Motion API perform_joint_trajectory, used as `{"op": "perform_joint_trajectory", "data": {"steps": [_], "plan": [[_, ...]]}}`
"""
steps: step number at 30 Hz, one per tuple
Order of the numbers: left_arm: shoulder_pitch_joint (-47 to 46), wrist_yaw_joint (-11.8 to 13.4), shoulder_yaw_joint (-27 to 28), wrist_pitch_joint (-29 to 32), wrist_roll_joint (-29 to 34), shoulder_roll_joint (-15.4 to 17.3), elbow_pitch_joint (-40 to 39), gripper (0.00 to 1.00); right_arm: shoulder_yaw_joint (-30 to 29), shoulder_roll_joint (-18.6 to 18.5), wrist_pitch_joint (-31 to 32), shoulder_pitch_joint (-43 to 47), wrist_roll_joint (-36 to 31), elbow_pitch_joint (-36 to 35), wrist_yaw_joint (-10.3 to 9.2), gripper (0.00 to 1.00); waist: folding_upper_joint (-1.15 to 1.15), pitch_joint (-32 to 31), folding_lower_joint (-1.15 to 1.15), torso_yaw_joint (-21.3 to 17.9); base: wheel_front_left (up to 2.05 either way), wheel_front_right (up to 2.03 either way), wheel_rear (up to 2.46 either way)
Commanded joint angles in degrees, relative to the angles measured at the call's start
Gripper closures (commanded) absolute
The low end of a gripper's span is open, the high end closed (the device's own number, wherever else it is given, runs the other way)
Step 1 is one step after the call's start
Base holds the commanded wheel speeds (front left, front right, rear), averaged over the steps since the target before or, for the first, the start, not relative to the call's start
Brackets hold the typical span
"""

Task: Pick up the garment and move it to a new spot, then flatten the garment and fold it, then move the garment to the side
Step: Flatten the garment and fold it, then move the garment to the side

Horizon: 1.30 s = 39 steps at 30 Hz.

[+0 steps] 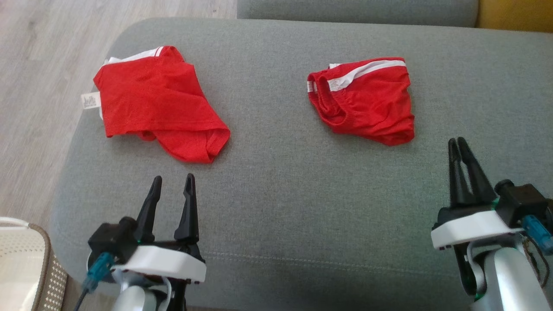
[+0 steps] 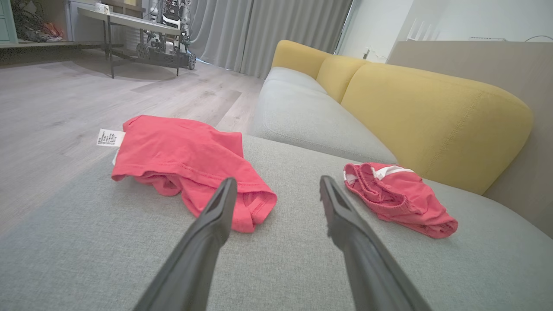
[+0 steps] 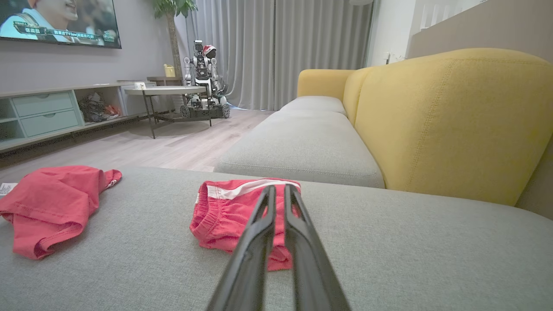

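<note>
Left gripper (image 1: 173,177) spread, right gripper (image 1: 457,140) pressed together, both empty. We would pinch the shirt (image 1: 155,101), upper left, at its lower hem, lifting it clear.

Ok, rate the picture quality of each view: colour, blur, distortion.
Head view: even light, no glare, left garment saturated red. Left wrist view: same cloth washed to pink, curtains leaning from the tilted wide lens. Right wrist view: background sharp, fingers soft up close, TV bright.
</note>
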Motion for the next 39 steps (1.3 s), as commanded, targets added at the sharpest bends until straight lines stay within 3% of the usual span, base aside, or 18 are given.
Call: {"op": "perform_joint_trajectory", "data": {"steps": [1, 26, 32, 37, 39], "plan": [[-1.25, -0.06, 1.96, -0.70, 0.56, 0.31, -1.70, 0.00, 1.14, 0.03, -0.37, -0.99, 0.17, -2.59, 0.40, 0.00, 0.00, -0.23, 0.00, 0.01, 0.00, 0.00, 0.00], [-1.40, -0.08, 1.30, -0.70, 1.32, 0.31, -3.41, 0.00, 0.86, 0.07, -0.37, -1.38, 3.17, -2.08, 0.40, 0.00, 0.00, 1.30, 0.00, 1.00, 0.00, 0.00, 0.00], [-3.99, -0.41, 0.03, -0.70, 0.99, 0.31, -3.89, 0.00, -1.76, 0.07, -0.18, -9.67, 10.31, 7.32, 0.40, 0.00, 0.00, 6.45, 0.00, 2.10, 0.00, 0.00, 0.00], [-6.94, -0.74, -1.28, -0.70, 0.50, 0.31, -4.41, 0.00, -6.28, 0.07, 5.57, -21.80, 17.97, 17.41, 0.40, 0.00, 0.00, 12.07, 0.00, 3.53, 0.00, 0.00, 0.00], [-7.97, -0.85, -1.70, -0.70, 0.38, 0.31, -4.43, 0.00, -7.28, -0.24, 7.46, -26.13, 18.19, 20.72, 0.40, 0.00, 0.00, 13.77, 0.00, 4.06, 0.00, 0.00, 0.00]]}}
